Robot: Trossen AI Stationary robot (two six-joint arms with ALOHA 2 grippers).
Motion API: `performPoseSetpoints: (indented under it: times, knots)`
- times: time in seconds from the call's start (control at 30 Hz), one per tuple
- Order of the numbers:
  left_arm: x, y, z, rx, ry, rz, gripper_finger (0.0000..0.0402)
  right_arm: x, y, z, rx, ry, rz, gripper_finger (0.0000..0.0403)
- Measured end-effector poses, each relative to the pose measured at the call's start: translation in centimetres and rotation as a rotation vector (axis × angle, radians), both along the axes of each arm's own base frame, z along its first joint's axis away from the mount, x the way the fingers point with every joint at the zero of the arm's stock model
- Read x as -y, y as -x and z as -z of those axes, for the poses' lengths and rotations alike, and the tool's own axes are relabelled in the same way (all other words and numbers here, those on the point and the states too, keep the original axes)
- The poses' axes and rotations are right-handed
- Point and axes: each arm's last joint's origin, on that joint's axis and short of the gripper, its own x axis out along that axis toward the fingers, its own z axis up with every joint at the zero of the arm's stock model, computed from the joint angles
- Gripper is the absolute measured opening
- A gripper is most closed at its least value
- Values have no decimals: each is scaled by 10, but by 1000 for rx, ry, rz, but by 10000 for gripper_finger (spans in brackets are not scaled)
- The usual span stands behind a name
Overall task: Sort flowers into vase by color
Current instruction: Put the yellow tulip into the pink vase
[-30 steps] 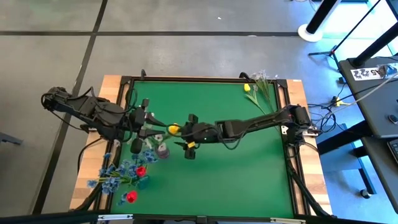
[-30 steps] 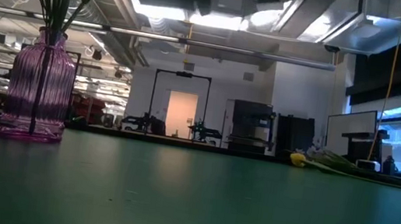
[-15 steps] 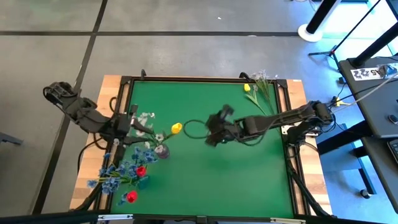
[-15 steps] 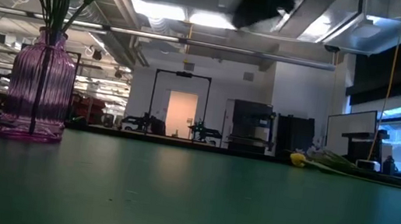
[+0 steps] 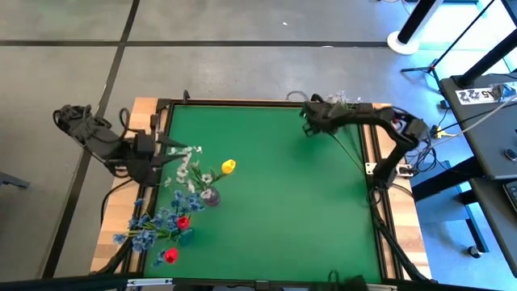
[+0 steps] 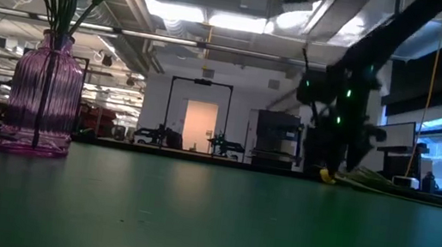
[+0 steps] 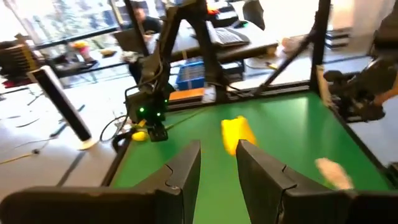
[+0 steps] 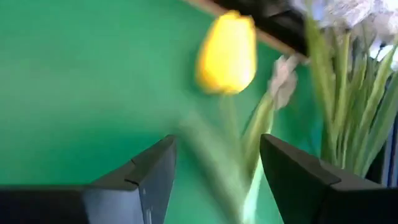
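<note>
Table (image 5: pixel 275 210) with green mat, purple vase (image 6: pixel 41 98), perhaps workshop behind

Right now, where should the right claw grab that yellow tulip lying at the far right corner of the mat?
Probably the green stem just below the yellow tulip head. The right claw is open with the stem running between its fingers, so lowering from above looks best. The stem is thin and lies flat beside the pale blossom stems, so keep clear of those.

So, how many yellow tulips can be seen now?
2. One yellow tulip stands in the vase; another lies by the table's far right corner. More may be hidden.
</note>
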Motion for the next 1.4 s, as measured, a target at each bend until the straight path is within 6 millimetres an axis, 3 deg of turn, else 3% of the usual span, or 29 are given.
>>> performPoseSetpoints:
  times: [0.17,0.37,0.5,0.7,0.83,1.1,1.27,1.4]
  knots:
    - [-10,-2,17,31,15,-83,101,41,20,17,15,14,110,232]
    - [-16,-13,41,32,17,-165,101,52,24,25,71,-46,110,213]
    - [-18,-14,41,42,60,-194,101,52,23,26,84,-52,103,146]
    - [-20,-6,21,100,111,-145,101,44,12,22,111,-48,22,16]
    - [-21,-2,12,129,124,-144,101,17,-18,-9,285,13,-150,29]
    - [-19,-9,8,167,143,-141,102,-82,-78,-110,816,332,-680,10]
    - [-11,-34,9,157,161,-72,129,-144,-91,-152,1088,520,-942,14]
    - [-4,-67,19,93,151,-43,161,-185,-93,-167,1261,547,-1142,8]
